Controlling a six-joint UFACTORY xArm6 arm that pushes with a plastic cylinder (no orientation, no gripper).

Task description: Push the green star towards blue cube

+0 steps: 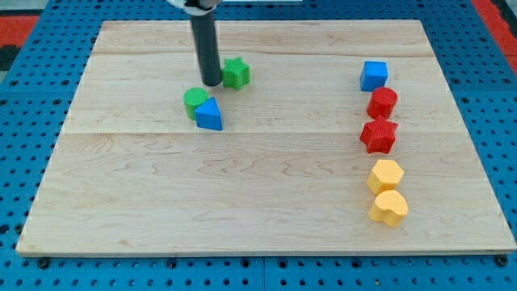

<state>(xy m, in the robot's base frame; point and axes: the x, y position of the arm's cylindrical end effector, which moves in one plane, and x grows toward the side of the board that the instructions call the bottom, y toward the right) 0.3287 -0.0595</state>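
Camera view, pale wooden board (266, 186), blue pegboard (32, 97) surround

This looks like a robotics lab or test bench, not a home or shop. The table (266, 202) is a pale wooden board of glued planks, lying on a blue metal plate (40, 65) drilled with a regular grid of holes, the kind used for bolting down equipment. At the view's top corners, well away from my tip (212, 83), patches of red perforated surface (24, 16) show. Around and to the view's right of my tip lie only small plastic blocks in plain green, blue, red and yellow, simple shapes suited to an experiment.
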